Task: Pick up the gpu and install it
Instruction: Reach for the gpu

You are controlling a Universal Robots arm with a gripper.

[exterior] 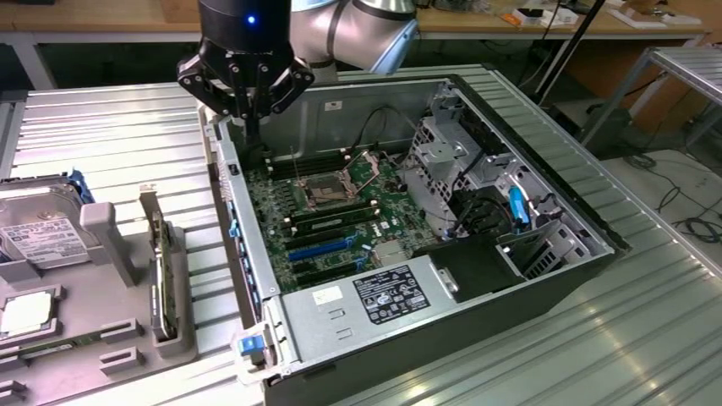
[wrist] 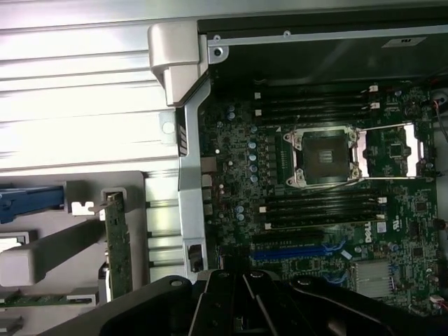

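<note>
GPU first, since that is your target: it stands upright on its long edge in a slot of the grey holder tray, at the exterior view's left, just beside the open computer case. In the wrist view you see its green board edge between the tray's posts, with a silvery metal piece at one end. On the same tray, farther toward the exterior view's left, lie a hard drive with a white label and a square silver processor chip.

Your gripper hangs above the far corner of the case, over the wall on the tray side. Its fingers are pressed together and point straight down. It touches neither the card nor the tray, and the GPU is well apart from it. In the wrist view the dark gripper body looks down on the motherboard.

Inside the case you can make out the CPU socket with its retaining frame swung open, dark memory slots on either side of it, and a blue expansion slot nearer the power supply. Case and tray both rest on a ribbed metal table.
</note>
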